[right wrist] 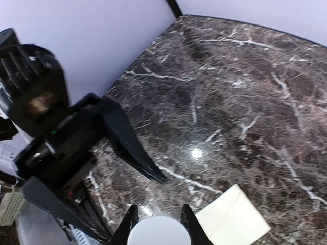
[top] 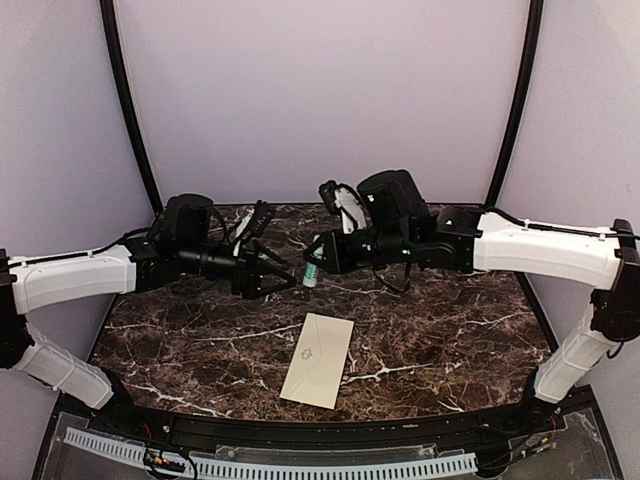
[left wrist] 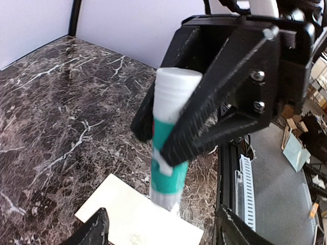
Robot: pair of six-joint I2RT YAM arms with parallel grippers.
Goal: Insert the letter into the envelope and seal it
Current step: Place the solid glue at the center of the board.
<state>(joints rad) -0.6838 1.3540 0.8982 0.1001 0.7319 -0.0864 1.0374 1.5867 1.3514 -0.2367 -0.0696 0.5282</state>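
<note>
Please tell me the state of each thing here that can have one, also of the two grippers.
envelope: flat on the table, flap down
glue stick: held up in the air, roughly upright
right gripper: shut on the glue stick
left gripper: open, empty

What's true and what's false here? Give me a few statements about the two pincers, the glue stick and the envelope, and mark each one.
1. The right pincer grips the glue stick. True.
2. The left pincer is clamped on the glue stick. False: its jaws stand open, clear of the stick.
3. The envelope lies flat on the table. True.
4. The glue stick rests on the envelope. False: it is held in the air above the table.
</note>
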